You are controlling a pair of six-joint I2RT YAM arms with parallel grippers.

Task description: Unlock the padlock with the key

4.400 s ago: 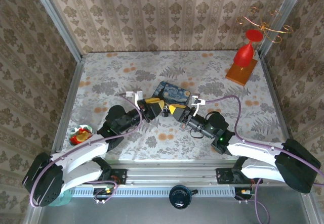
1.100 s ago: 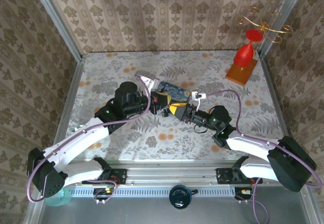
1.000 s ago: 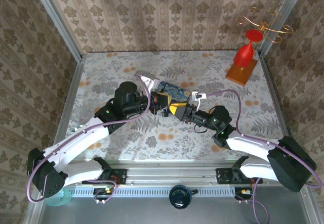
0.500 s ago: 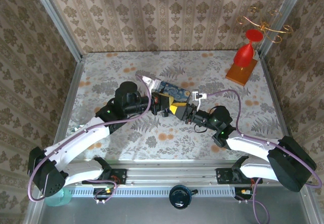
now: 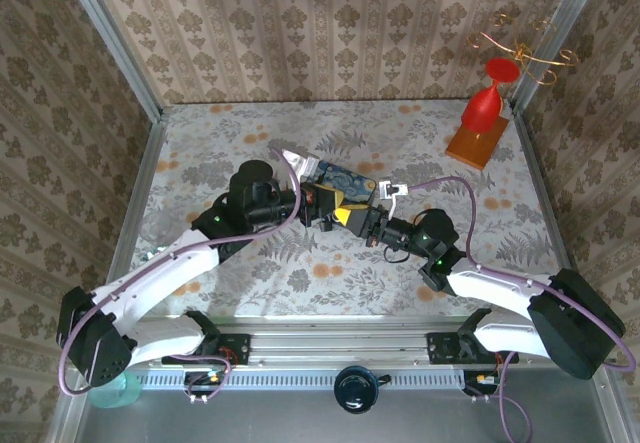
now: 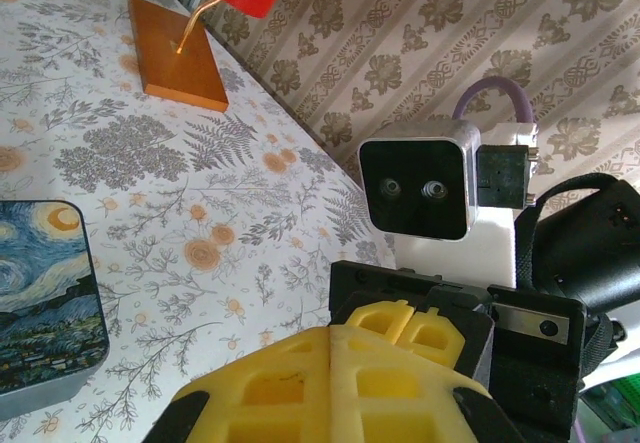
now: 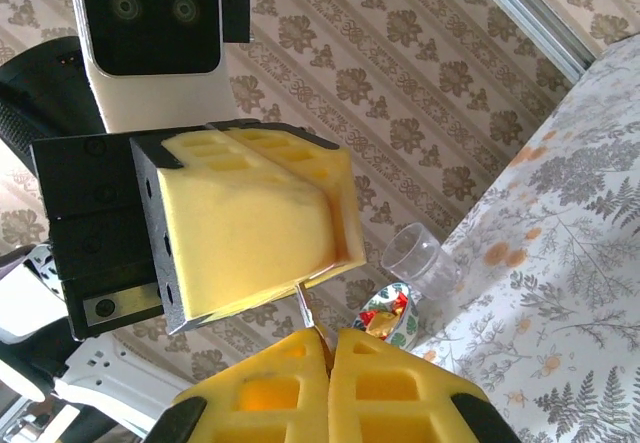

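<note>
My two grippers meet tip to tip above the table's middle, just in front of the blue tin (image 5: 350, 180). The left gripper (image 5: 322, 203) (image 6: 330, 333) is shut, its yellow pads pressed together. The padlock is hidden behind those pads. The right gripper (image 5: 348, 217) (image 7: 330, 335) is shut on the key (image 7: 303, 303), a thin silvery blade. It sticks out of the seam and reaches the lower edge of the left gripper's fingers (image 7: 250, 223). In the left wrist view the right gripper's fingertips (image 6: 398, 318) sit just beyond mine.
The blue swirl-painted tin (image 6: 40, 293) lies flat behind the grippers. A red goblet (image 5: 482, 108) on an orange base (image 5: 478, 143) stands at the back right corner. A bowl of sweets (image 7: 385, 318) and a clear cup (image 7: 415, 258) sit at the left side.
Since the oldest frame the left arm has lifted and reached forward. Over the last second its gripper edged slightly right, towards the right gripper's tip. The right arm barely moved.
</note>
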